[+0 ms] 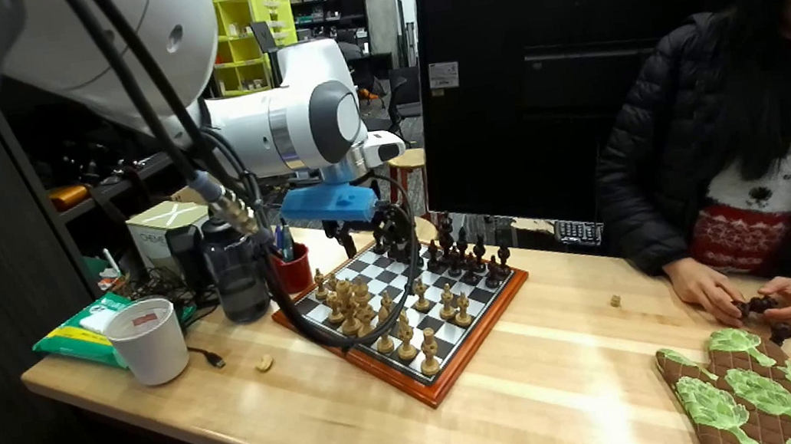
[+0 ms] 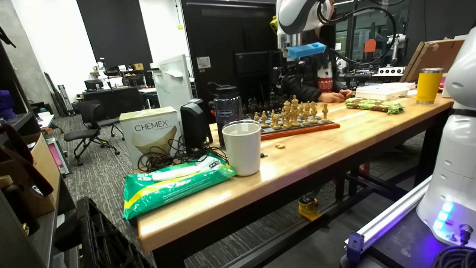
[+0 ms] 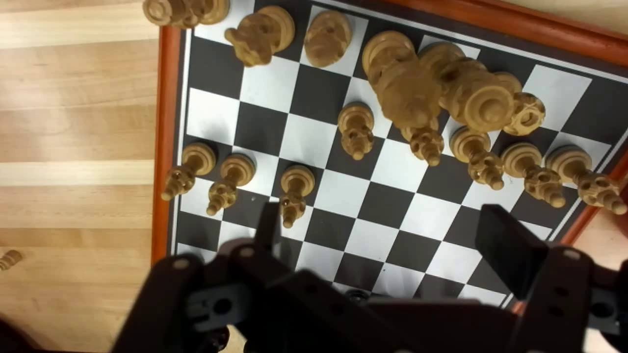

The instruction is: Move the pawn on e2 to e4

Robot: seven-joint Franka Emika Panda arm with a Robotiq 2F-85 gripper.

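The chessboard [image 1: 461, 356] with its reddish wooden rim lies on the table and shows in both exterior views. In the wrist view the light pieces stand along the top. A light pawn [image 3: 355, 130], apparently the one on e2, stands upright ahead of the light back pieces. The pale square that looks like e4 [image 3: 342, 192] is bare, beside a forward light pawn [image 3: 294, 191]. In the exterior views I cannot single the e2 pawn out. My gripper [image 3: 380, 235] is open and empty, above the board. It hangs over the dark pieces' side in an exterior view [image 1: 366, 234].
Tall light pieces [image 3: 407, 83] crowd behind the pawns. Dark pieces [image 1: 466, 255] stand at the far side. A red pen cup [image 1: 292, 269], dark bottle [image 1: 236, 271] and white cup [image 1: 148, 342] stand by the board. A person [image 1: 731, 128] handles dark pieces near an oven mitt [image 1: 744, 390].
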